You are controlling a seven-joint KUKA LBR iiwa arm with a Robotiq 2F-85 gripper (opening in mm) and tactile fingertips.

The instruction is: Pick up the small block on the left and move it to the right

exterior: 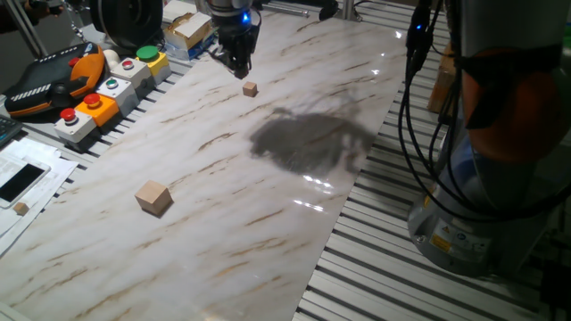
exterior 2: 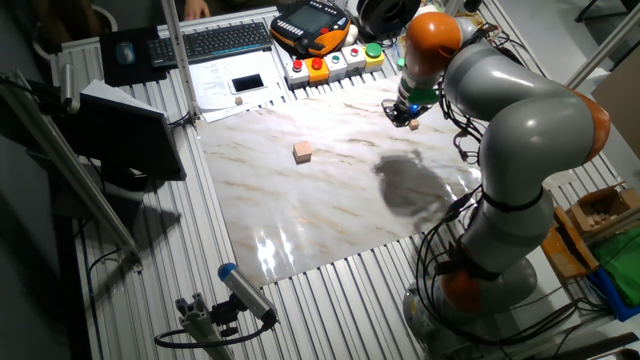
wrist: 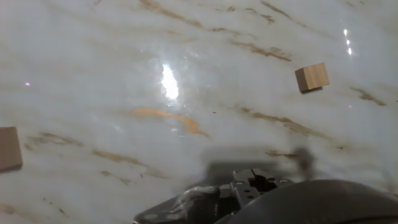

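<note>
The small block (exterior: 250,88) is a tiny light-brown wooden cube that lies flat on the marble tabletop (exterior: 268,205), near the far end. My gripper (exterior: 239,64) hovers well above and behind it, apart from it, with its fingers pointing down and closed and nothing between them. From the other side the small block (exterior 2: 412,124) sits right beside the gripper (exterior 2: 404,113). In the hand view the small block (wrist: 9,148) is in full view at the upper right, and only the dark hand body shows at the bottom.
A larger tan wooden cube (exterior: 153,197) (exterior 2: 302,152) (wrist: 311,77) rests well away toward the near left. Button boxes (exterior: 98,98), a teach pendant (exterior: 53,80) and small boxes line the table's left side. The arm's base and cables (exterior: 482,134) stand on the right.
</note>
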